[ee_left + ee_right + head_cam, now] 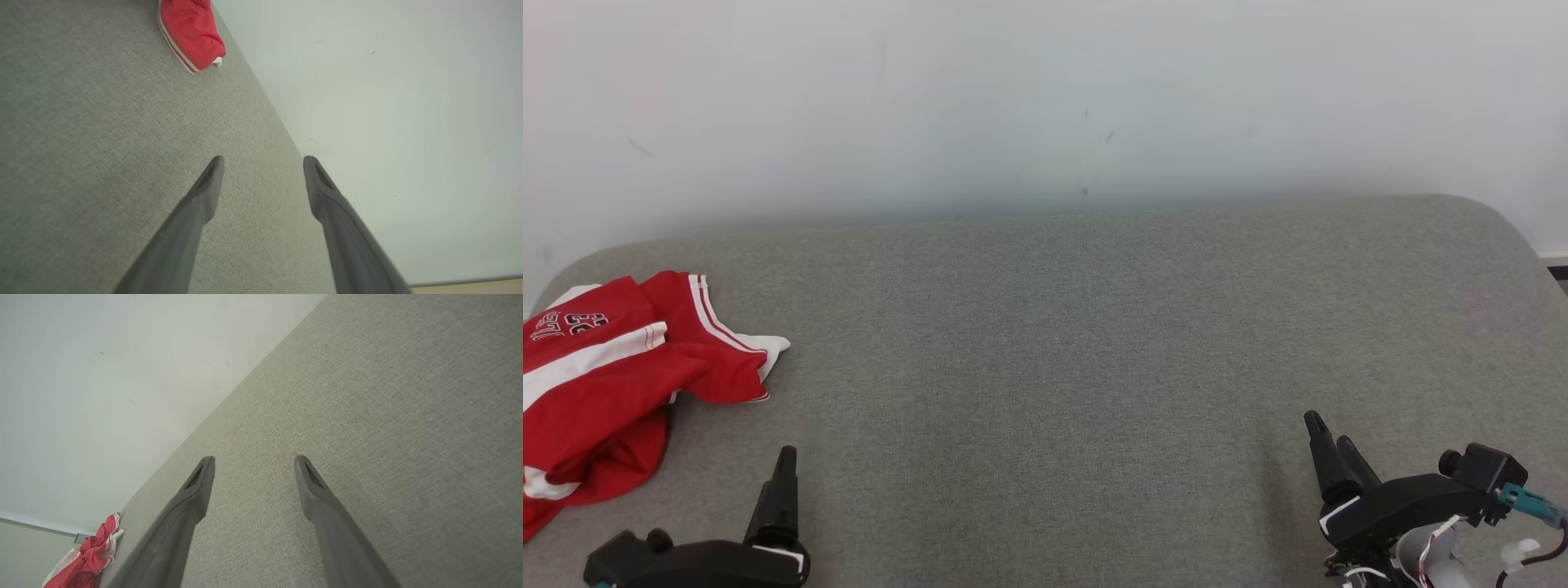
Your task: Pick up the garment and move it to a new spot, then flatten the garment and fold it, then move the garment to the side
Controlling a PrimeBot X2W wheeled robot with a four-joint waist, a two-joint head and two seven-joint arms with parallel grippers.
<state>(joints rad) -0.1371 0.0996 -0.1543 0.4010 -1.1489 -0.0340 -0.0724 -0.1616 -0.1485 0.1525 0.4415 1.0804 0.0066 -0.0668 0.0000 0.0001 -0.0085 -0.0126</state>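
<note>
Partly cut off by the frame's left edge, the garment (600, 384) lies crumpled at about 9 o'clock in the head view, at the left end of the padded surface (1045, 343). It is red with white stripes, and we cannot tell how far it runs past the frame. Its dark lettering (568, 325) is creased and we cannot read it.

From the head view the left gripper (786, 457), at 7 o'clock, presents a single dark finger, with the other hidden behind it. The right gripper (1327, 431), near 4 o'clock, shows two tips close together. Looking along the wrists settles the matter: both pairs of fingers stand wide apart, with bare fabric between them and nothing held. We see a corner of the garment at 12 o'clock in the left wrist view, well apart from the fingertips. In the right wrist view a red and white bunch sits at 7 o'clock.

The surface is a grey-green woven upholstery with rounded corners. Behind it rises a pale wall (1045, 106) with a few small dark marks. A pale wood-toned floor strip (470, 286) shows at 5 o'clock in the left wrist view.
</note>
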